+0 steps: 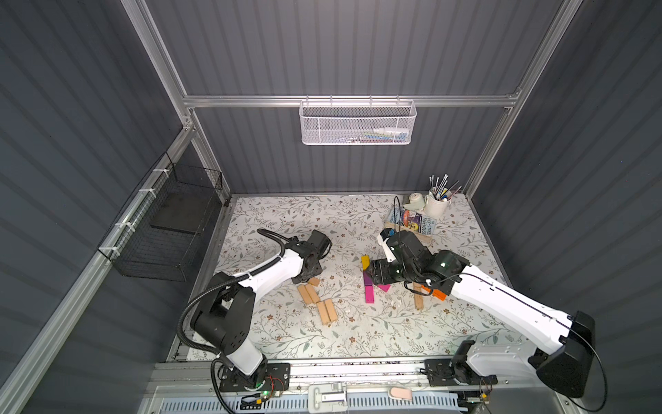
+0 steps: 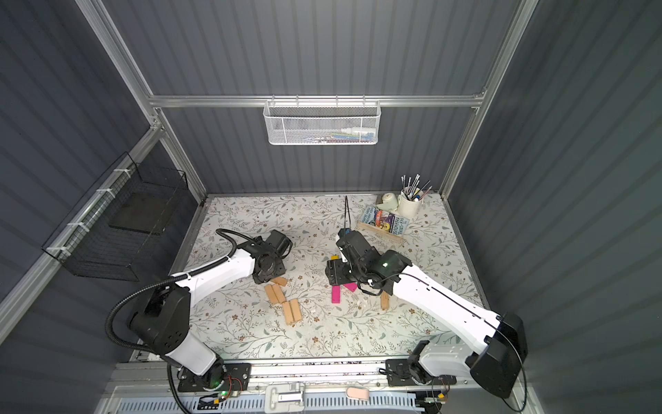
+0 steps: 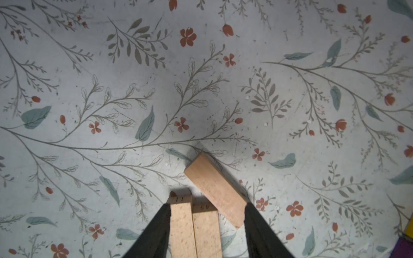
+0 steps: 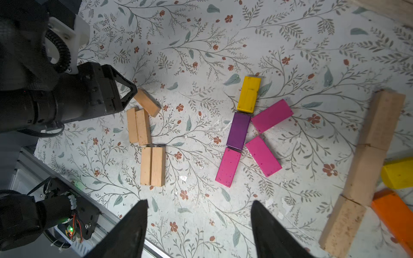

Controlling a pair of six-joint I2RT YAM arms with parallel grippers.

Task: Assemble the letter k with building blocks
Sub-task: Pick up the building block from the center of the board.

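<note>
1. The left gripper (image 3: 206,204) points down just left of centre in both top views. Its fingers (image 3: 156,232) stand apart around a tan pair (image 3: 194,230) of building blocks lying side by side, and around the end of a tilted tan block (image 3: 214,189).
2. One finger lies along the pair's side and the other meets the tilted block's corner. Whether they pinch cannot be told.
3. A second tan pair (image 1: 326,312) lies just below and right of the first in a top view.
4. The right gripper (image 4: 200,202) hangs right of centre, jaws spread, with nothing between them.
5. Below it on the floral table (image 4: 290,33), a yellow block (image 4: 248,94), a purple block (image 4: 238,130) and a magenta block (image 4: 228,167) lie end to end.
6. Two slanted magenta blocks (image 4: 272,115) splay from beside the purple one.
7. A tan row (image 4: 366,172) lies beside an orange block (image 4: 395,216).
</note>
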